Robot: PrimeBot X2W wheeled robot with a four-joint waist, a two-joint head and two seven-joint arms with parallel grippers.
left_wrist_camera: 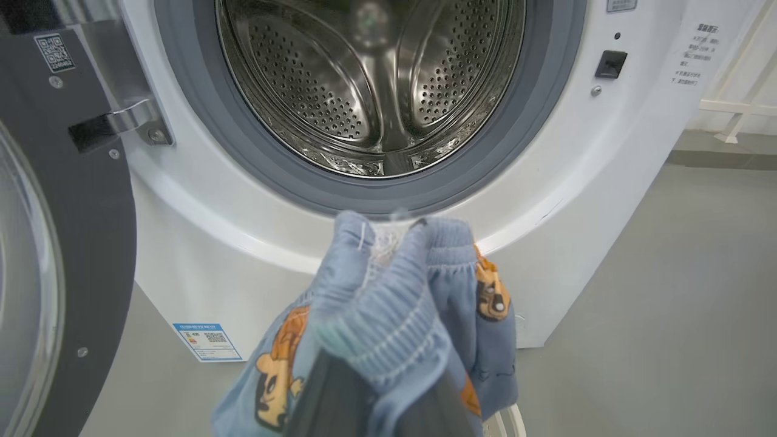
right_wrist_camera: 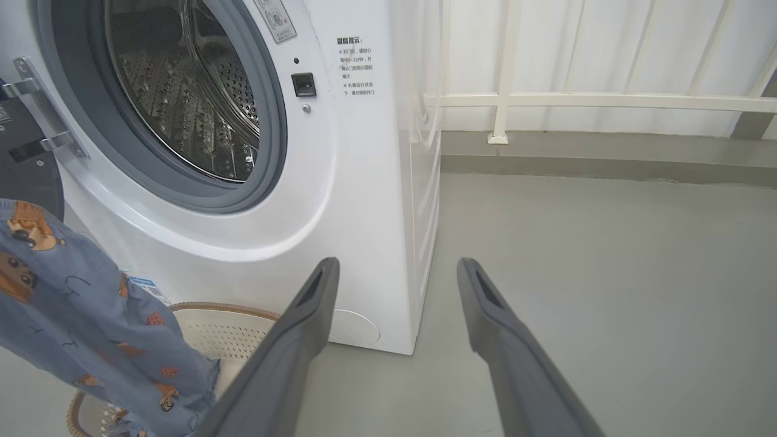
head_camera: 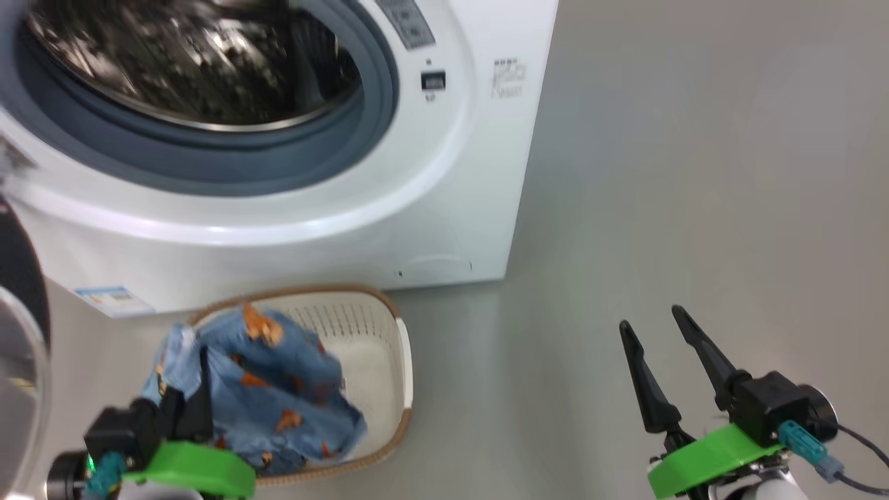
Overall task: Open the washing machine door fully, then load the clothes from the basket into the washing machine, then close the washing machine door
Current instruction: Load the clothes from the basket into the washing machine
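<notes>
Gripping anything, the left end effector [head_camera: 191, 380]?

Yes. Its fingers are clamped on the clothes [head_camera: 278, 375], blue fabric printed with orange-brown cartoon figures. In the left wrist view an elastic waistband bunches over the fingertips, so the tips themselves are hidden.

Where does the fabric sit?

It hangs from those fingers above the basket [head_camera: 406, 361], which stands on the floor [head_camera: 694, 208] near the front of the washing machine [head_camera: 458, 194]. In the right wrist view its lower end reaches down into the basket.

And the right end effector [head_camera: 651, 319]?

Its two fingers are spread well apart, empty and touching nothing. It is over bare floor to the right of the machine.

The washing machine door [left_wrist_camera: 79, 212]?

It stands open at the left on its hinge [left_wrist_camera: 121, 121]. Its black ring and glass bowl are cut off by the picture edge. The steel drum [left_wrist_camera: 376, 79] is exposed inside the grey gasket [left_wrist_camera: 485, 164].

What is hard to make out?

The head view is blurred, worst around the drum. The fabric covers much of the basket's inside, so I cannot tell whether a second bundle lies beneath. The basket's near left corner is hidden behind the left arm's green wrist piece.
</notes>
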